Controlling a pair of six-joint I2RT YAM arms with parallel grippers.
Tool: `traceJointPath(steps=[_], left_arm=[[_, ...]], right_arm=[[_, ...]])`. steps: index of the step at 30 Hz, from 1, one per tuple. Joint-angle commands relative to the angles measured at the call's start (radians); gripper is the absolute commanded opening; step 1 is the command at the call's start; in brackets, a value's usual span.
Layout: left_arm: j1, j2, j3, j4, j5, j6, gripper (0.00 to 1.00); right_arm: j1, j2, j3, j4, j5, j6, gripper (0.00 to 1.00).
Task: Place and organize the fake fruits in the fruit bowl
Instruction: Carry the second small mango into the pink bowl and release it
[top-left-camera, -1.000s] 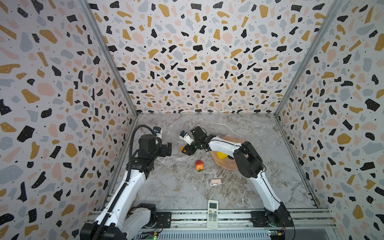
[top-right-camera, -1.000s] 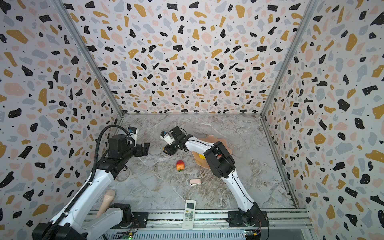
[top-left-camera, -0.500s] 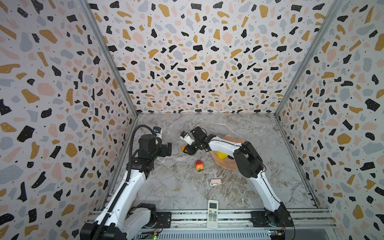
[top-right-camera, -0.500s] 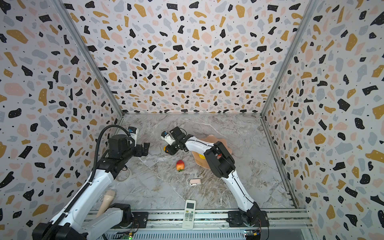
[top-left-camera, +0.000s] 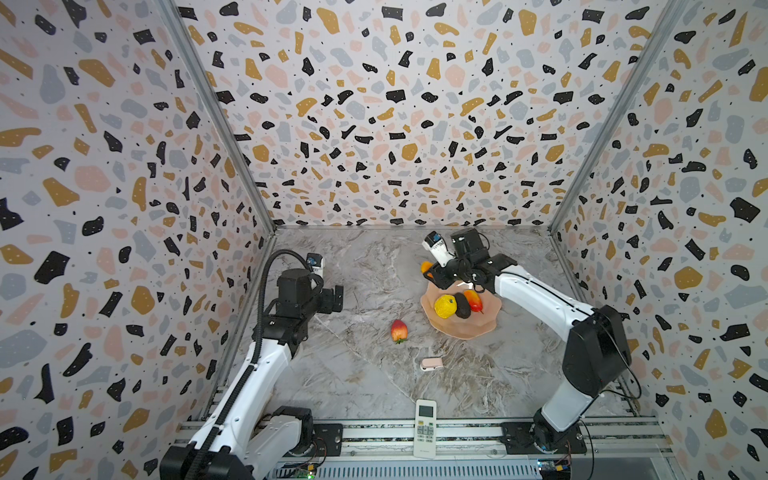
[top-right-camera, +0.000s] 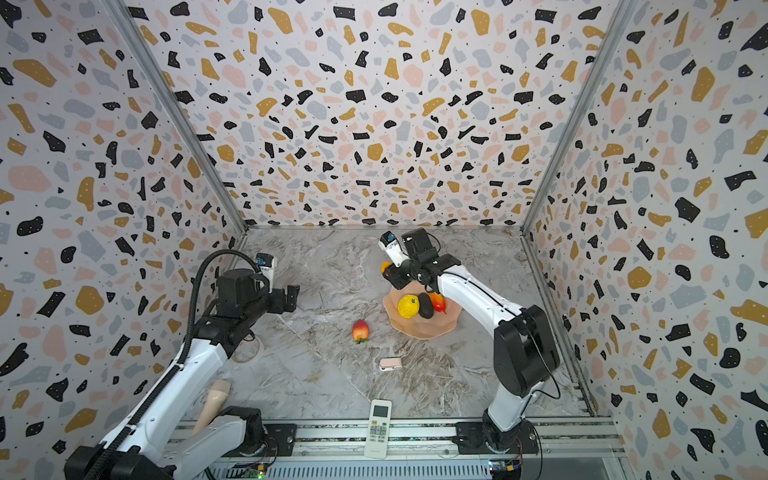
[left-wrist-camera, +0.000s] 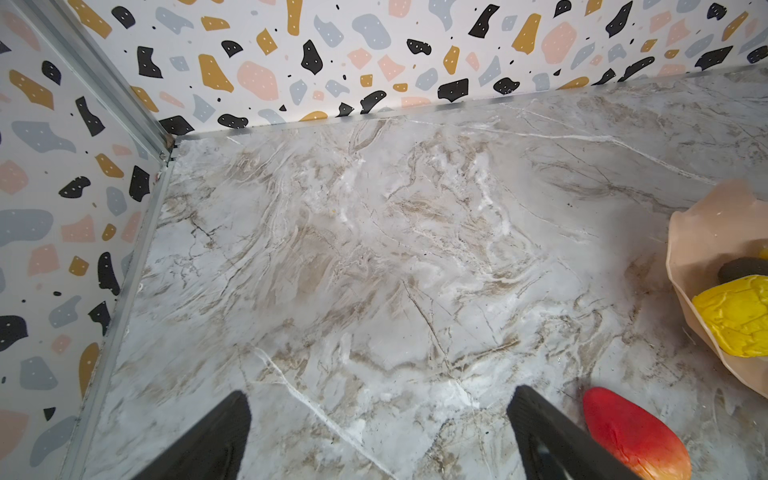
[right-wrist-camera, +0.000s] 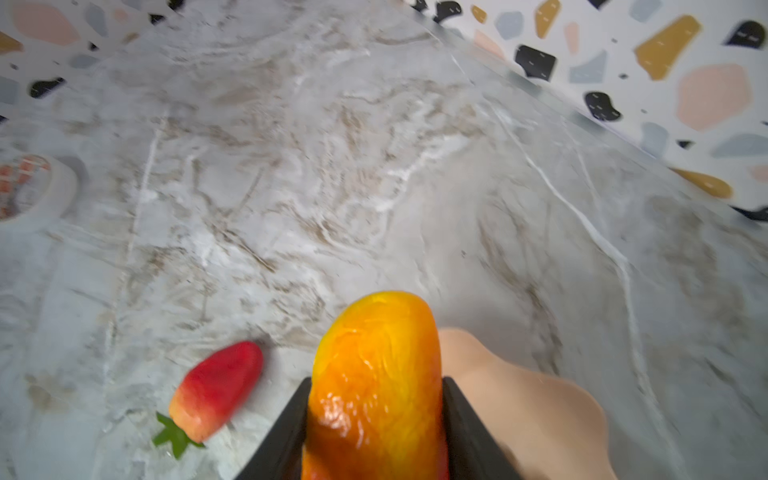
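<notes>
We are looking into a robotics lab test cell. Terrazzo-print panels (top-left-camera: 374, 104) box in three sides, joined by bare aluminium posts (top-left-camera: 220, 133). At the front edge of the marble-patterned bench (top-left-camera: 357, 374), two white-and-black arms (top-left-camera: 257, 370) are bolted to a metal rail (top-left-camera: 374, 434) beside exposed cables (top-left-camera: 261, 291) and circuit boards (top-left-camera: 305, 473). The fake fruits (top-left-camera: 445, 306) are glossy plastic props.
</notes>
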Motion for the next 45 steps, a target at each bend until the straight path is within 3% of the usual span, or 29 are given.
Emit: traceJointPath(steps=[1, 8, 14, 32, 36, 45], left_arm=[[0.005, -0.013, 0.021, 0.023, 0.006, 0.002, 1.00], [0.005, -0.007, 0.024, 0.026, 0.017, 0.001, 1.00], [0.005, -0.006, 0.026, 0.028, 0.020, 0.000, 1.00], [0.005, -0.012, 0.023, 0.025, 0.018, 0.001, 1.00], [0.005, -0.010, 0.023, 0.025, 0.017, 0.002, 1.00], [0.005, -0.006, 0.023, 0.025, 0.018, 0.001, 1.00]], right_arm=[[0.019, -0.079, -0.052, -0.162, 0.104, -0.048, 0.00], [-0.022, -0.138, -0.068, -0.334, 0.133, -0.051, 0.00], [-0.032, -0.127, -0.117, -0.435, 0.055, -0.026, 0.00], [-0.035, 0.036, -0.118, -0.408, 0.019, -0.009, 0.00], [-0.034, 0.046, -0.104, -0.397, 0.014, -0.007, 0.14], [-0.035, 0.036, -0.090, -0.400, 0.024, -0.001, 0.62]])
